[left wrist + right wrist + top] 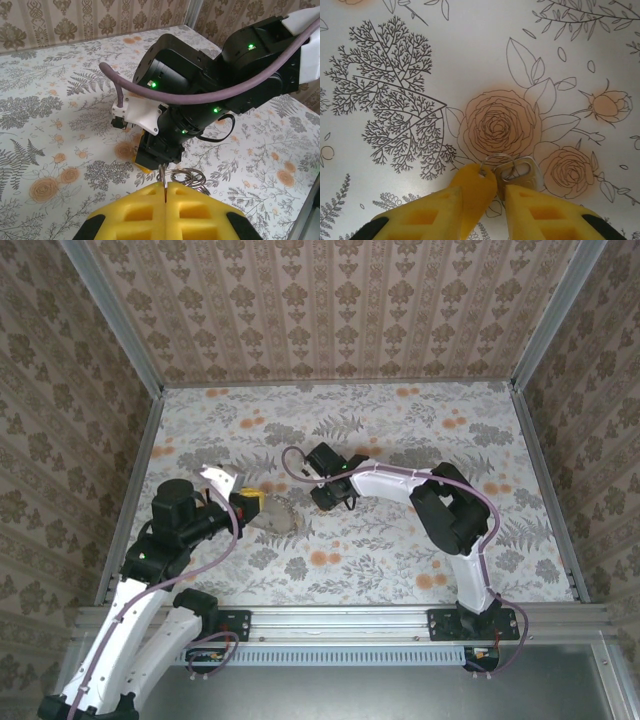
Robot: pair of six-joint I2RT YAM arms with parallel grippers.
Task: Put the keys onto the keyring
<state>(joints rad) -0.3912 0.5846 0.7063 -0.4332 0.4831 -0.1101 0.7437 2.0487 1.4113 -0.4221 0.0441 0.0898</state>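
In the right wrist view, a key with a yellow head (479, 181) and a silver key (524, 172) lie on the flowered table, joined by a small wire ring (496, 159). My right gripper (487, 197) is part open, with its yellow pads on either side of the keys, not yet gripping them. In the left wrist view, my left gripper (165, 189) is shut on the keyring (192, 177), a bunch of thin metal wire loops standing up just past the pad tips. In the top view the left gripper (252, 502) and the right gripper (330, 498) face each other a short way apart, mid-table.
The right arm's black wrist (185, 80) and its mauve cable (210, 95) hang close in front of the left gripper. Patterned walls (330, 310) and an aluminium frame (545, 490) enclose the table. Open tablecloth (400, 560) lies in front of the arms.
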